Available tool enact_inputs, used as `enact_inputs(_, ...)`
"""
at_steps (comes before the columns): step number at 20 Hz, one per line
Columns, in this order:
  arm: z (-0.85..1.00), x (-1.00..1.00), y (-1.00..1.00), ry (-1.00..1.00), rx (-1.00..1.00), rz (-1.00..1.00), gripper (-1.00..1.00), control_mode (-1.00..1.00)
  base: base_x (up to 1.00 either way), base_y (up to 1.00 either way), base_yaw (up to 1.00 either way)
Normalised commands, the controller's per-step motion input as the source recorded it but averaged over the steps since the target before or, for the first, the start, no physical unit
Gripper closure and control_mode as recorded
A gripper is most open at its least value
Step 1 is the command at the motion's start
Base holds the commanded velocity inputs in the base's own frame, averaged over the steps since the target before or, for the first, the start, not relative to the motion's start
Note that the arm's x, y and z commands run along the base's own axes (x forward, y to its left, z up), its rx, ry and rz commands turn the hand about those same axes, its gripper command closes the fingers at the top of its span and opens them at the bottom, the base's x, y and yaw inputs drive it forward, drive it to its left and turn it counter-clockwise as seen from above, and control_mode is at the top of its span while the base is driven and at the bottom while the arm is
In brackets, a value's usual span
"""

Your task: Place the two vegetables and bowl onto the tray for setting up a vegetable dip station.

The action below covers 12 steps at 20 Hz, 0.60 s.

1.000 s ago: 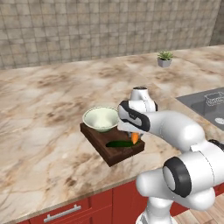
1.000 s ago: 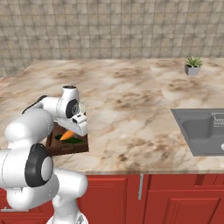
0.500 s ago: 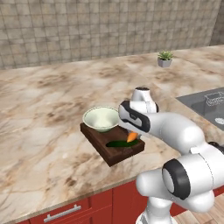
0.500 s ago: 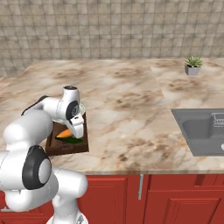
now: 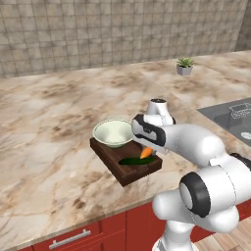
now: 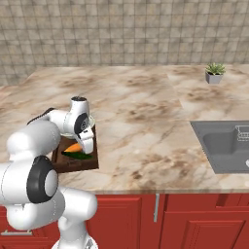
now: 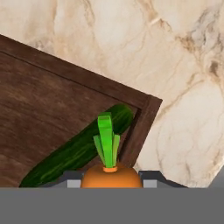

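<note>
1. Left base view: gripper [image 5: 146, 148] holds the carrot [image 5: 145, 153] just above the tray [image 5: 112, 160], cucumber [image 5: 135, 160] and bowl [image 5: 112, 132] already aboard.
2. Right base view: carrot [image 6: 74, 147] hangs beside the cucumber [image 6: 78, 155].
3. Hand view: jaws pinch the carrot [image 7: 111, 174]; its leafy top points across the cucumber [image 7: 74, 151].

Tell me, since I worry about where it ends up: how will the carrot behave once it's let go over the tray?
The carrot, round and tapered between the hand's fingers, would probably roll in a curve rather than lie still. The cucumber below and the tray's raised edge should likely stop it. It looks stiff, so bending seems unlikely.
</note>
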Motion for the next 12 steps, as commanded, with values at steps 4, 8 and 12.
enact_inputs(4, -0.05, 0.39, 0.12, 0.0, -0.02, -0.12, 1.0, -1.0, 0.0, 0.0, 0.0)
enact_inputs(8, -0.06, 0.08, 0.16, 0.0, 0.0, -0.14, 1.0, -1.0, 0.0, 0.0, 0.0)
enact_inputs(12, -0.06, 0.0, 0.07, 0.0, 0.0, -0.15, 1.0, -1.0, 0.0, 0.0, 0.0)
